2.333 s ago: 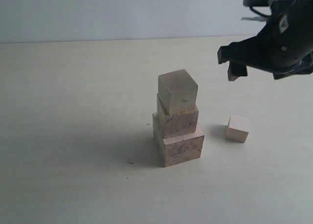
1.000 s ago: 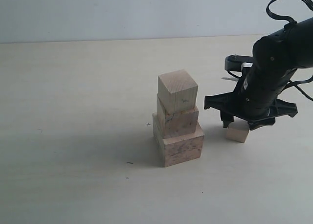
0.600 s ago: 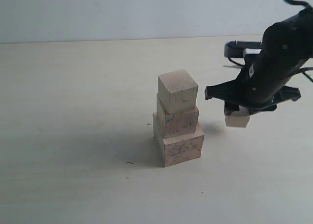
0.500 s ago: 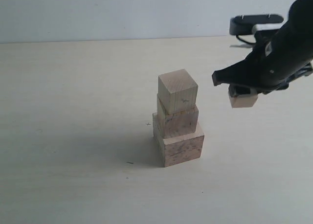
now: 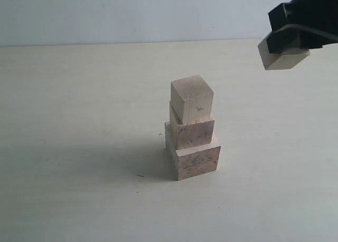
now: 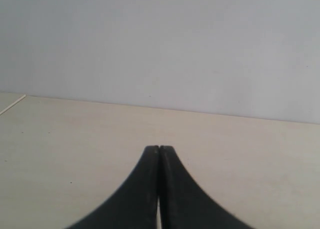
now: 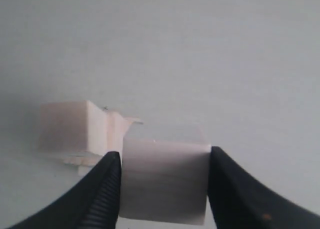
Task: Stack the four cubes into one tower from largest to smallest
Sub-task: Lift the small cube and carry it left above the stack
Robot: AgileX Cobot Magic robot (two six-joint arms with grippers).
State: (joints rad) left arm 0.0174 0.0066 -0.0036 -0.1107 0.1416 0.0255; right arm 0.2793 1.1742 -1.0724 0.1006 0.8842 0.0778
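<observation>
Standing mid-surface [image 5: 79, 147] as a three-high tower [image 5: 191, 128]: speckled base cube [image 5: 196, 160], speckled middle cube [image 5: 193, 132], paler top cube [image 5: 191, 96] turned slightly off square. Bare all round, with wide room left, right and near; at the far edge, a pale wall [image 5: 132, 15].

Up at far right, well above the surface and well apart from the tower: small cube [image 5: 282, 57], tilted, hanging just under the right pincer [image 5: 288, 41]. Seen in the right wrist view clenched on that cube from both sides, dark fingers [image 7: 102, 189] flat against its faces, with the tower [image 7: 80, 131] beyond and to one side. Left pincer [image 6: 159, 156] pressed fully closed on nothing, above bare surface.
</observation>
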